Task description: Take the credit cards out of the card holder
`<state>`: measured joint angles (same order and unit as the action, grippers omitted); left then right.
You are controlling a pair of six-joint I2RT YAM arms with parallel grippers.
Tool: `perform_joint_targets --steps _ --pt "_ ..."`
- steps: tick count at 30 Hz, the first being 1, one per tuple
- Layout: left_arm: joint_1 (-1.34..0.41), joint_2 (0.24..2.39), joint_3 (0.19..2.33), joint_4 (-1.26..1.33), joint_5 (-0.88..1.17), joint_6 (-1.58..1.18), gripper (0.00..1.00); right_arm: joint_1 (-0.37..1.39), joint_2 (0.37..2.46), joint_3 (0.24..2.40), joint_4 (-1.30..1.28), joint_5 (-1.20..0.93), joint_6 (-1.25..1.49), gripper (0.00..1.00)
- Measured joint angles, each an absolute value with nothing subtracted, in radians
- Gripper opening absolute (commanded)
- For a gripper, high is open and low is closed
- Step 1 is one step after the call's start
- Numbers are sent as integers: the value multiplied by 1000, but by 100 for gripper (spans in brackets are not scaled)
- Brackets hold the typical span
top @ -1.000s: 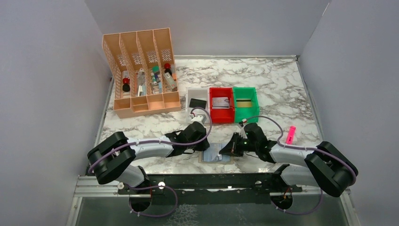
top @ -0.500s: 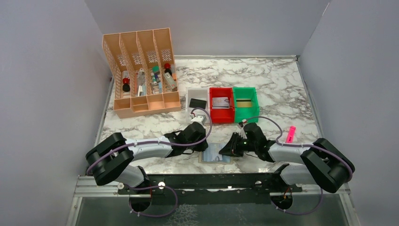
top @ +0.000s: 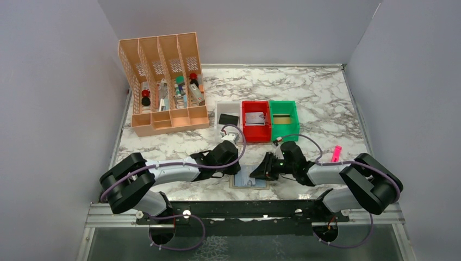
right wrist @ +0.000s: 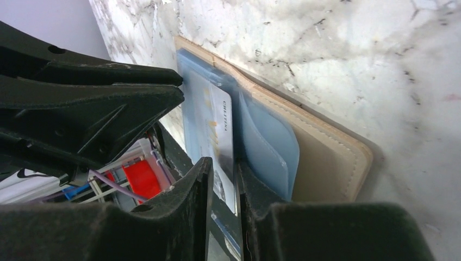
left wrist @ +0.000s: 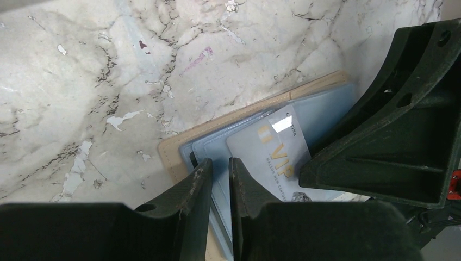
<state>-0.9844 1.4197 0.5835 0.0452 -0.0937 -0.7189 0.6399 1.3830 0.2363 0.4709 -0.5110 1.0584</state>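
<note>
Down at the near edge of the white-and-grey marbled table (top: 326, 98), both arms crowd over the flat bifold card holder with blue-grey panels and a tan border (top: 247, 180). It lies open and flat on the marble, just ahead of the arm bases.

The left gripper (left wrist: 219, 162) comes in from the left, its jaws drawn close together and nipped on the edge of one blue-grey panel. From the other side, the right gripper (right wrist: 224, 163) is right up against the holder. Its jaws are only a sliver apart, with a pale rectangular card with gold VIP lettering (left wrist: 272, 149) running into the slot between them. That card sticks partway out of a pocket and rests across the panel. Whether the right jaws actually press on it, I cannot tell.

Further back, three small square bins stand side by side, touching:
- The white bin (top: 220, 109) has a black card (top: 229, 118) lying in it.
- The red bin (top: 256, 133) has a silver-grey card (top: 255, 118).
- The green bin (top: 284, 132) has a card with a gold-and-dark stripe (top: 281, 117).

At the back left stands the tall orange slotted organizer (top: 163, 70), with small items in its compartments. A pink marker (top: 336, 155) lies near the right edge, just beyond the right arm.
</note>
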Motion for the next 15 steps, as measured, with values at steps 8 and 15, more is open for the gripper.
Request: perform_joint_targets --steps 8,15 --pt "-989 1424 595 27 -96 -717 22 640 1400 245 476 -534 1055 3" --pt "-992 1400 599 -23 -125 -721 30 640 1336 249 418 -506 1045 1"
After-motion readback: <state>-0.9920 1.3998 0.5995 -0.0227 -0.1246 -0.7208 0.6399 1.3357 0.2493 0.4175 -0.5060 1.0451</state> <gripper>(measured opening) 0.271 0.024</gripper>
